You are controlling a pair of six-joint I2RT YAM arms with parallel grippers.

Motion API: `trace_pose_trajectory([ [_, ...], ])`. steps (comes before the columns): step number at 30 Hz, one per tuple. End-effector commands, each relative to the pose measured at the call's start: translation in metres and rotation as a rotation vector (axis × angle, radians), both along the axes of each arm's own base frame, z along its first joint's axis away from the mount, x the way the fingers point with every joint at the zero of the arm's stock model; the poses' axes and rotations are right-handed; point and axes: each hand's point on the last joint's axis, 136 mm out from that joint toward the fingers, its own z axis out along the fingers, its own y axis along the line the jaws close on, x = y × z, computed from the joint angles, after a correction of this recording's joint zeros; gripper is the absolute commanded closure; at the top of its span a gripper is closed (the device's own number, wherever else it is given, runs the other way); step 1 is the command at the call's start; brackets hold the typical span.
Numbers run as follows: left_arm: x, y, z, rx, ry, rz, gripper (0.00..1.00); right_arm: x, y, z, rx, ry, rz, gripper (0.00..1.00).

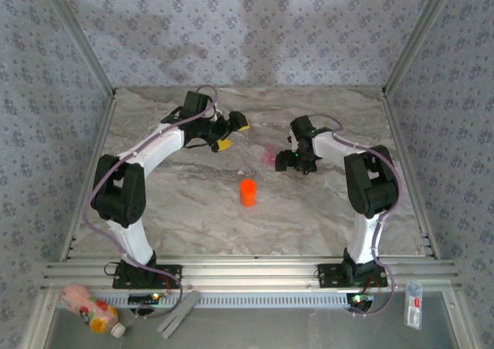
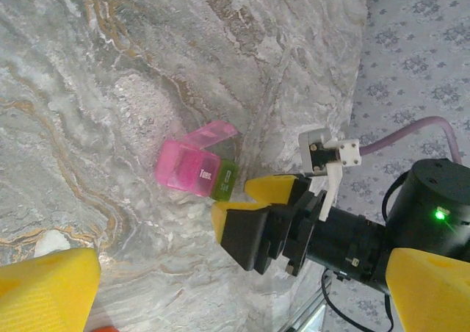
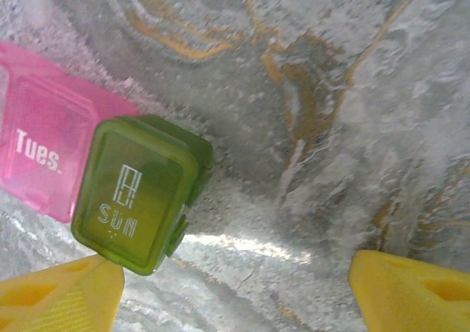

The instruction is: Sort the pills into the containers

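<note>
The pill case (image 1: pixel 268 156) lies on the marble counter (image 1: pixel 177 210), right of centre toward the far side, beyond the orange bottle (image 1: pixel 247 192). Its pink compartment (image 2: pixel 183 172) is marked Tues., and a pink flap juts from it. The green compartment (image 3: pixel 136 192), marked SUN, is closed. The right fingers (image 3: pixel 59 295) stand wide apart at the green end, gripping nothing. The left fingers (image 1: pixel 241 122) hover wide apart left of the case, empty.
</note>
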Motion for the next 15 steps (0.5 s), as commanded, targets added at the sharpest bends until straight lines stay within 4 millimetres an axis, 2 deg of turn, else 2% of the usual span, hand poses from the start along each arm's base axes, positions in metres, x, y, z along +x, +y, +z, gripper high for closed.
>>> trace_pose_trajectory([
  [1, 0.000, 0.002, 0.026, -0.038, -0.058, 0.003, 0.00, 0.014, -0.025, -0.004, -0.087, -0.010, -0.043, 0.16],
  [6, -0.001, 0.002, 0.028, -0.042, -0.063, 0.004, 0.00, 0.030, -0.033, 0.010, -0.066, -0.045, -0.071, 0.17],
  [7, -0.001, 0.002, 0.028, -0.042, -0.062, 0.003, 0.00, 0.028, -0.034, 0.013, -0.062, -0.035, -0.071, 0.17],
  [12, -0.003, 0.003, 0.032, -0.047, -0.071, 0.006, 0.00, 0.034, -0.032, 0.045, 0.000, -0.098, -0.095, 0.17],
  [15, -0.003, 0.005, 0.033, -0.049, -0.073, 0.009, 0.00, 0.050, -0.027, 0.057, 0.012, -0.135, -0.100, 0.18],
])
